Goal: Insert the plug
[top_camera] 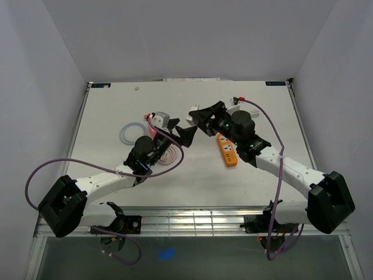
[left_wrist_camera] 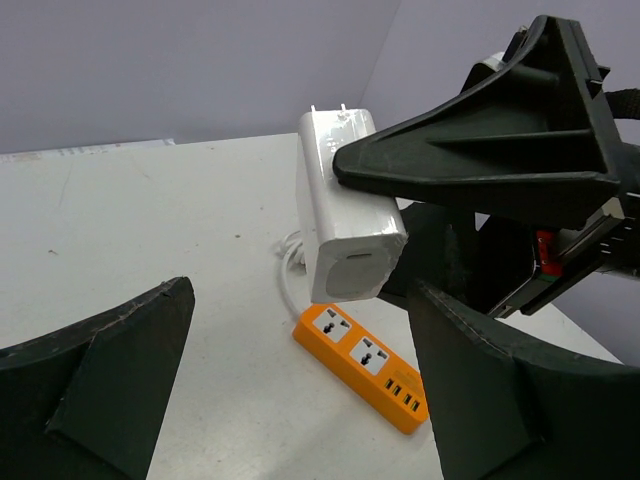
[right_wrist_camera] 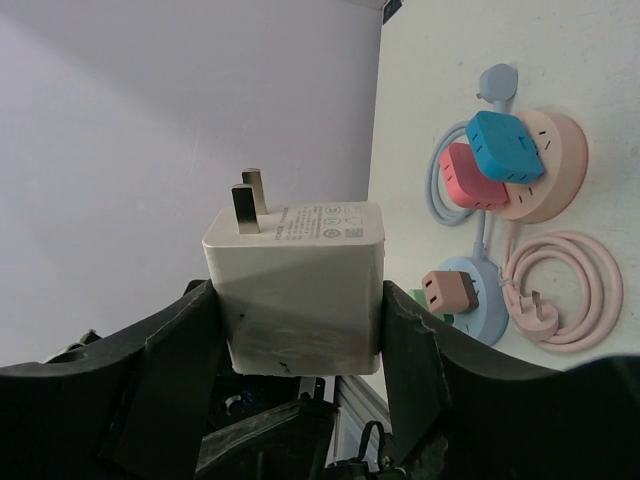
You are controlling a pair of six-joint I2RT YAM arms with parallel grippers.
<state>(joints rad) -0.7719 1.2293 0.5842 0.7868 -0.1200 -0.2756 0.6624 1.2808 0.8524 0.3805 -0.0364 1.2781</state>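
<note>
My right gripper is shut on a white charger plug, its two flat prongs pointing toward the back of the table. In the top view the right gripper holds it in the air above mid-table. The left wrist view shows the same plug pinched by the right gripper's black fingers, above the end of an orange power strip. The strip lies flat on the table with two sockets facing up. My left gripper is open and empty, just left of the plug, its jaws wide apart.
A pink round socket hub carries a blue cube and a red cube. A light-blue round hub holds a brown plug. A pink cable coil and a light-blue cable ring lie at left.
</note>
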